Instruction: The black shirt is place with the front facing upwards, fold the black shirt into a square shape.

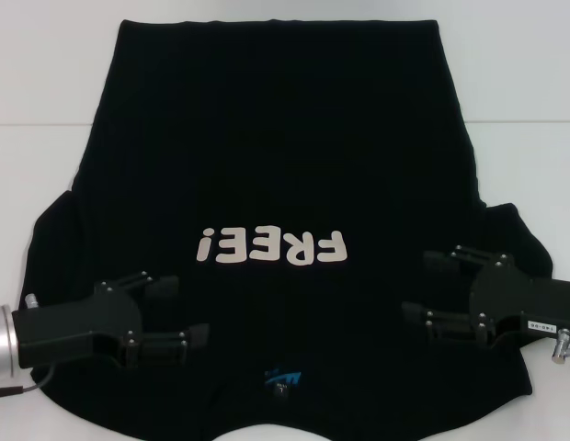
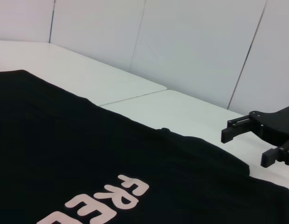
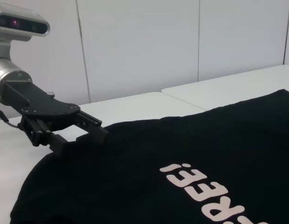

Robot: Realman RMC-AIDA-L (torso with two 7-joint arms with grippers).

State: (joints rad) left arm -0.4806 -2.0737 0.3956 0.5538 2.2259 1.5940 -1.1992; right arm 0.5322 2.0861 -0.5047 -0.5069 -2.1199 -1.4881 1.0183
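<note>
Your left gripper (image 1: 179, 317) and right gripper (image 1: 432, 289) hover spread and empty over the black shirt (image 1: 276, 156), flanking its collar end at the surface's (image 1: 46, 83) near edge, ready to pinch.

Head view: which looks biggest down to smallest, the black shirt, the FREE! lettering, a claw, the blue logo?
1. black shirt
2. left claw and right claw, alike
3. FREE! lettering
4. blue logo

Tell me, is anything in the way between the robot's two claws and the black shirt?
Nothing visible is. The left gripper and right gripper both hover open right over the black shirt, near its sleeves, with only bare cloth beneath them.
</note>
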